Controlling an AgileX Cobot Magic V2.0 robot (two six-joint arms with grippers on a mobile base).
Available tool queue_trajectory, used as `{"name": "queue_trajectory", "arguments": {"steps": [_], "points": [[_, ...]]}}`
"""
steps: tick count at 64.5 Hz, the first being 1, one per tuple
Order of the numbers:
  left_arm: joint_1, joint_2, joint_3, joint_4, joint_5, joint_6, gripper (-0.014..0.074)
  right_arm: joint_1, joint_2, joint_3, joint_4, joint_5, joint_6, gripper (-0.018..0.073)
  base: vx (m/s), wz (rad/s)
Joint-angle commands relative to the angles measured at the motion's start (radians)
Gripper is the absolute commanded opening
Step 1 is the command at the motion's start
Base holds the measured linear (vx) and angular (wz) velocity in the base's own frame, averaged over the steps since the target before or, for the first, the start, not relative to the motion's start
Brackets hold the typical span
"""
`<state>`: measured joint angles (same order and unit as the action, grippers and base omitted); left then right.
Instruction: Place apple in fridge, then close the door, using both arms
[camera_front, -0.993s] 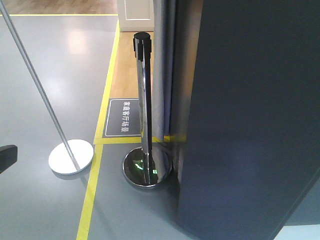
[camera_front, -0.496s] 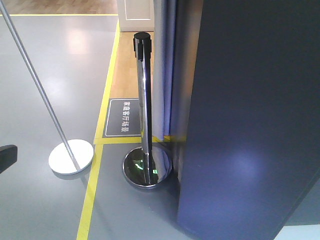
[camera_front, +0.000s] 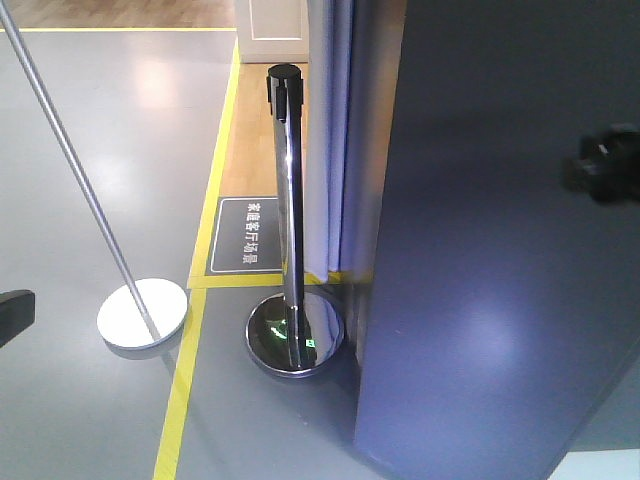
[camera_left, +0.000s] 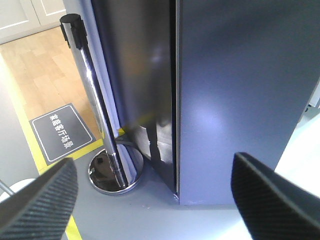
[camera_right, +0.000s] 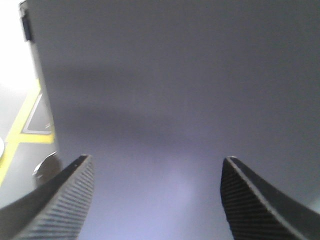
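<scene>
Both your grippers have their fingers spread wide, nothing held — right gripper (camera_right: 155, 197) faces the door (camera_right: 175, 90) filling the frame, left gripper (camera_left: 152, 197) looks at the fridge (camera_left: 240, 100), chrome stanchion (camera_left: 97, 110) at left.

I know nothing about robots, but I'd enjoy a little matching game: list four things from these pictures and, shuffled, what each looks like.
Things:
1. door
2. stanchion post
3. floor tape line
4. floor sign

Looks:
A. yellow stripe
B. shiny chrome with a black cap
C. flat dark grey panel
D. dark plate with white characters

Pairs: 1-C, 2-B, 3-A, 4-D
</scene>
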<state>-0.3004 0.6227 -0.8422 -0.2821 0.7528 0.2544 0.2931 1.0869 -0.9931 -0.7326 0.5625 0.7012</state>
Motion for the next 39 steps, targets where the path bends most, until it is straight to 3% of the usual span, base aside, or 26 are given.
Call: {"name": "queue_trajectory", "arguments": {"steps": [1, 23, 39], "points": [[-0.003, 0.000, -0.025, -0.024, -0.060, -0.006, 0.0591, -0.035, 0.062, -0.095, -0.066, -0.061, 0.036, 0.0508, 0.00, 0.00], [-0.003, 0.000, -0.025, -0.024, -0.060, -0.006, 0.0591, -0.276, 0.186, -0.146, 0.113, -0.323, -0.022, 0.0508, 0.00, 0.00], [-0.003, 0.000, -0.025, -0.024, -0.060, -0.006, 0.0591, -0.348, 0.311, -0.152, 0.177, -0.397, -0.070, 0.0508, 0.00, 0.00]]}}
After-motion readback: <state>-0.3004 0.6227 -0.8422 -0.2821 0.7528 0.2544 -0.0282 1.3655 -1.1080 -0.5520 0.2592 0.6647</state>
